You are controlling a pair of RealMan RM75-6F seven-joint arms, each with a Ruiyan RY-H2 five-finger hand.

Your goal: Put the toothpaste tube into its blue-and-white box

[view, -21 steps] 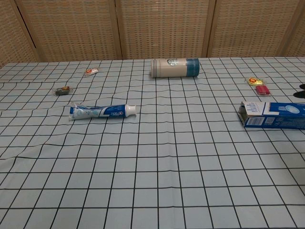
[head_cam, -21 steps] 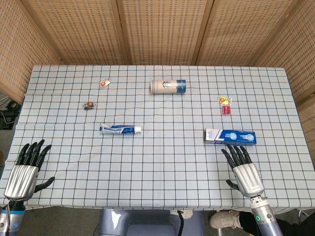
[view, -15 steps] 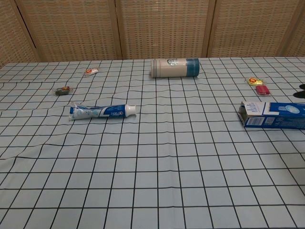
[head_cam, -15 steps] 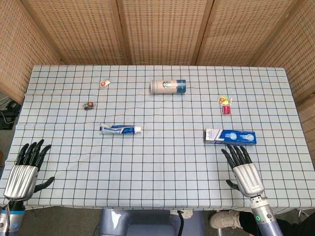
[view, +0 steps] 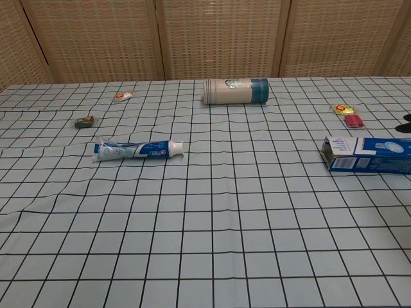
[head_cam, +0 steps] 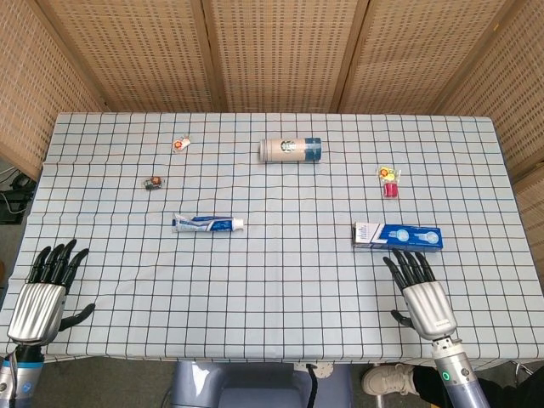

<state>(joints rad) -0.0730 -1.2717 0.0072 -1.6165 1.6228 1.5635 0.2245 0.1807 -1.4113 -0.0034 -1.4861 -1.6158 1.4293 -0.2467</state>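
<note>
The toothpaste tube (head_cam: 207, 223) (view: 137, 150) lies flat left of the table's middle, its white cap pointing right. The blue-and-white box (head_cam: 398, 236) (view: 367, 154) lies on its side at the right, its open end facing left. My right hand (head_cam: 419, 291) rests open near the front edge, just in front of the box, fingers spread and holding nothing. Open too, my left hand (head_cam: 47, 286) sits at the front left corner, well away from the tube. Only my right hand's fingertips show in the chest view.
A beige and blue cylinder (head_cam: 290, 150) lies on its side at the back centre. Small wrapped items sit at the back left (head_cam: 179, 144) (head_cam: 153, 182) and a red-and-yellow one (head_cam: 389, 180) behind the box. The checked tablecloth (head_cam: 280, 280) is wrinkled near the left.
</note>
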